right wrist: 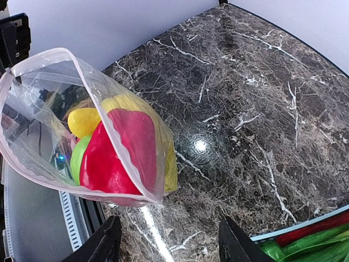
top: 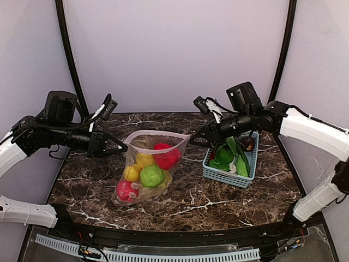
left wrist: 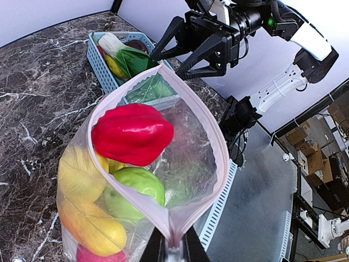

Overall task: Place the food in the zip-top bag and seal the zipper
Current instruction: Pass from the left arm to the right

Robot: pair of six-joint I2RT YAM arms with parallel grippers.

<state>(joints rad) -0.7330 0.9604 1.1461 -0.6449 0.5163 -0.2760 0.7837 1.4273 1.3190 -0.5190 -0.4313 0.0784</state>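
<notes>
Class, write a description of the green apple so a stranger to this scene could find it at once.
Start at the dark marble table and find the clear bag left of centre. Inside it, near the middle, sits the green apple. It is the only green, round piece in there; its neighbours are yellow or red.

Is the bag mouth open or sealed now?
Open. The zipper spreads in a wide loop; the red fruit shows through it.

No writing, brand or number can be read in any view. The distant cardboard boxes (left wrist: 307,132) are too small to tell.
</notes>
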